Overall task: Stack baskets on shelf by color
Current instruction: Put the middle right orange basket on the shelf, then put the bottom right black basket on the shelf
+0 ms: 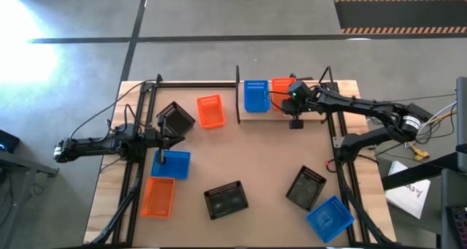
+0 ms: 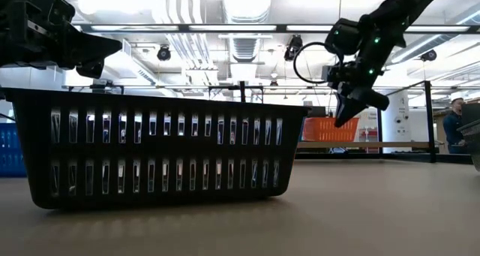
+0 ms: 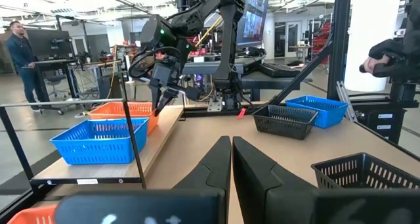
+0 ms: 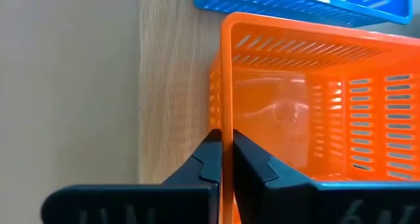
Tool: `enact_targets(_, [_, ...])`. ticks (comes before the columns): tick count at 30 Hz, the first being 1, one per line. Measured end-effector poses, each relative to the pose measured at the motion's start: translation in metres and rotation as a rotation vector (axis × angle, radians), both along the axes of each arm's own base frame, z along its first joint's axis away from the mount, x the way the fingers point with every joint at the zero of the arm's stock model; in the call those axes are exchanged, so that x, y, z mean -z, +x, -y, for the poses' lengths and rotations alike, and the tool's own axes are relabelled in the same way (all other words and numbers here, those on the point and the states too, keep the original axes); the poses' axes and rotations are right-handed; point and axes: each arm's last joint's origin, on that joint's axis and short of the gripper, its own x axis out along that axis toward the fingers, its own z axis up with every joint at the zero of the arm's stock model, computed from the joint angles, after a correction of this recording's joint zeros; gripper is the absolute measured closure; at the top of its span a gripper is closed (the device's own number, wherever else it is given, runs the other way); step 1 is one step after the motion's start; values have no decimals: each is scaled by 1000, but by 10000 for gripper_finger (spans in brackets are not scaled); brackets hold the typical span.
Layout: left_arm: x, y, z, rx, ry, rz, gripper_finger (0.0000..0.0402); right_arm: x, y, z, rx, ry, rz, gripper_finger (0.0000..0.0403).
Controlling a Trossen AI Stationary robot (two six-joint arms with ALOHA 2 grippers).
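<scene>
Wooden desk (image 1: 255,169) in an open lab. Shelf (image 1: 252,116) at the far edge carries 1 blue basket (image 1: 256,96) beside 1 orange basket (image 4: 308,119), colours apart. Right fingers (image 4: 222,159) clenched on its rim, to position it. Left fingers (image 3: 231,159) closed, empty, over the desk

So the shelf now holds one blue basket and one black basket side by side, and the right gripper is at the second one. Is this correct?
Not quite. The second basket on the shelf is orange, not black, as the right wrist view shows. It does sit beside the blue basket, and the right gripper is at its rim.
</scene>
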Motion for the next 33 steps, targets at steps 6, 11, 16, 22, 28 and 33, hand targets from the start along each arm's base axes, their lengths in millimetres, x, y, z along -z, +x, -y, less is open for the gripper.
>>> enact_targets(6, [0,0,0,0,0,-1,402,-2,-1,-1,3,-8,6,341])
enact_targets(11, [0,0,0,0,0,0,402,-9,-5,-1,82,-73,1,305])
enact_targets(16, [0,0,0,0,0,0,402,-28,-8,-13,247,-35,124,291])
enact_targets(22, [0,0,0,0,0,0,402,-41,-12,-60,314,118,242,308])
enact_targets(28, [0,0,0,0,0,0,402,-39,-5,-135,271,251,321,339])
enact_targets(33, [0,0,0,0,0,0,402,-31,-10,-207,266,379,347,364])
